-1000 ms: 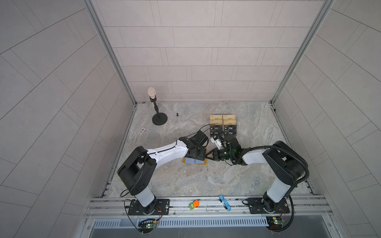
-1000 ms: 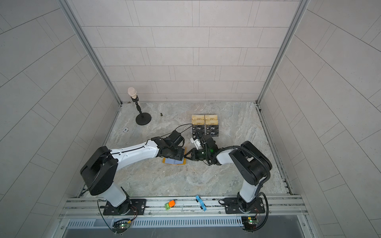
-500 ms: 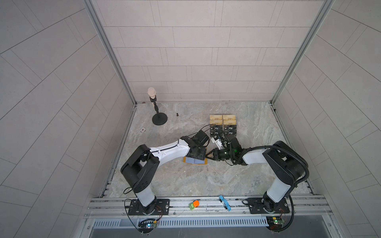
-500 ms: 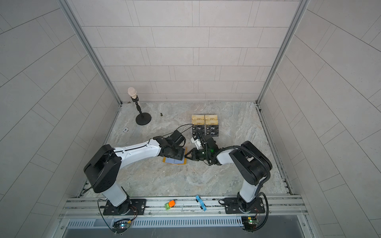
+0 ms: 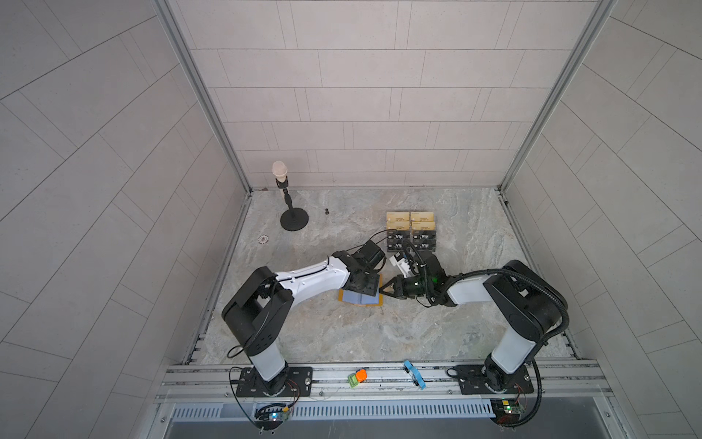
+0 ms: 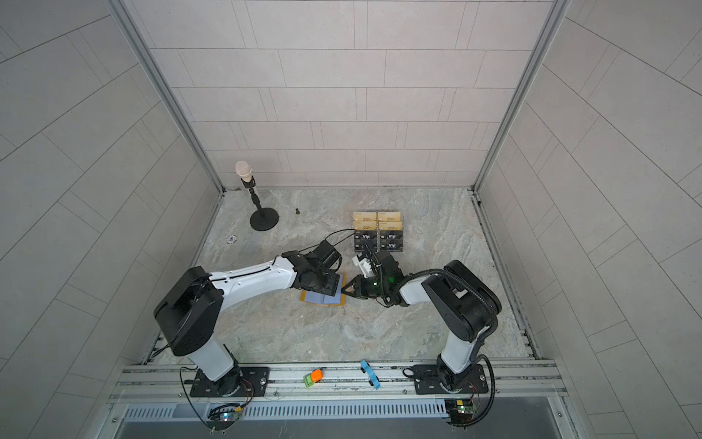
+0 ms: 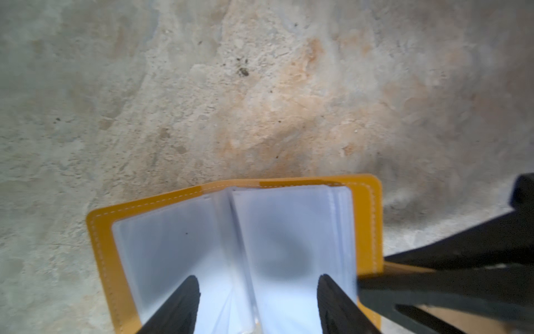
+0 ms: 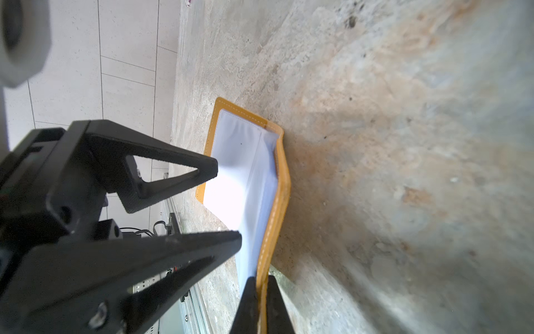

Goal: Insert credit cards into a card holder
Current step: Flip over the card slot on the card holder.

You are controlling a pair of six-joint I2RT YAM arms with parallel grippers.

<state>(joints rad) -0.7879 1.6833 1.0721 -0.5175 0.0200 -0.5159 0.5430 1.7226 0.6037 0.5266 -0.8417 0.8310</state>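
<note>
Marble tabletop (image 5: 342, 342) — card holder (image 5: 359, 300) open, right gripper (image 8: 261, 279) clamping its cover edge, left gripper (image 7: 257, 279) spread empty over its sleeves (image 7: 173, 245); credit cards (image 5: 398, 237) sit beyond it.

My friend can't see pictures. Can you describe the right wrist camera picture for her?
The right gripper pinches the edge of an open yellow wallet lying on a stone table. The left gripper, open, reaches over its clear pockets.
</note>
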